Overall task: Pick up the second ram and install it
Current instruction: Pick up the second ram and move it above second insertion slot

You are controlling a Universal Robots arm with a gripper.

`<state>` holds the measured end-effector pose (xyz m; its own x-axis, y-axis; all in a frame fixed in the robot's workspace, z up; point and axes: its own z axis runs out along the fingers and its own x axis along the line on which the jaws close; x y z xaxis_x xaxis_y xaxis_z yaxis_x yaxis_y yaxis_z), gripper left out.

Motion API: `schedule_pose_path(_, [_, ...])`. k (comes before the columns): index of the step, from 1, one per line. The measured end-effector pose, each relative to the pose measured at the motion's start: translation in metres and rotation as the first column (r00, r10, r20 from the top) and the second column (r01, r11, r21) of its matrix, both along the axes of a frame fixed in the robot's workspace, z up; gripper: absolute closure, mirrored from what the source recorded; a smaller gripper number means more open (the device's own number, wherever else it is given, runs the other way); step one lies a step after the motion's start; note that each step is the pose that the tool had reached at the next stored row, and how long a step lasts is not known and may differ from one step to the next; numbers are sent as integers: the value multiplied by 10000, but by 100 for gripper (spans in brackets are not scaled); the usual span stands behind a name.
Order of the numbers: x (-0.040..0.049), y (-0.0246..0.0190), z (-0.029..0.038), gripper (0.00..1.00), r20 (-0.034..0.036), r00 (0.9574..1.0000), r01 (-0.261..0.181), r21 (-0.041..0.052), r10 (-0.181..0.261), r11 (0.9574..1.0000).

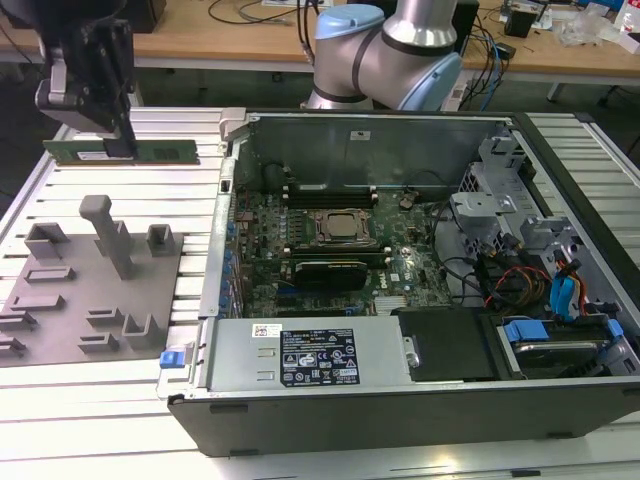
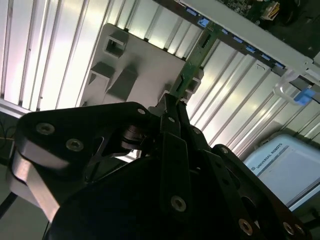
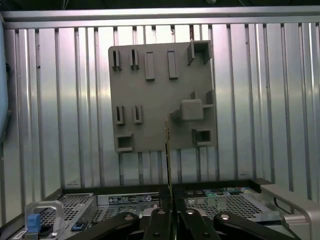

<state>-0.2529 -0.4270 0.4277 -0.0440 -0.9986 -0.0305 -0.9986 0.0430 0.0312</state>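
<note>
Gripper (image 1: pixel 118 146) is seen clamped on the second ram (image 1: pixel 165 153), upper left of the exterior view. The ram is judged light, stiff and fragile, best held mid-length by its faces.

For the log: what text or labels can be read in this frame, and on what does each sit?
Stickers on the computer case, exterior view: print too small to read.
Pale patch, perhaps a sticker, on the second ram held in the gripper: too small to read.
Pale box, second wrist view: one line of print, a maker's mark, not quoted.
No other text is readable.
</note>
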Motion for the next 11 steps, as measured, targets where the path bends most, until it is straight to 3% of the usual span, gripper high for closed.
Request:
schedule_pose_path(3, [111, 1, -1, 87, -6, 10000, 2, 7, -2, 10000])
schedule_pose_path(7, [228, 1, -9, 87, -11, 10000, 2, 158, -2, 9999])
schedule_pose_path(10, [311, 11, -29, 87, -25, 10000, 21, 159, -21, 9999])
schedule_pose_path(11, [377, 23, -51, 87, -32, 10000, 87, 161, -86, 9998])
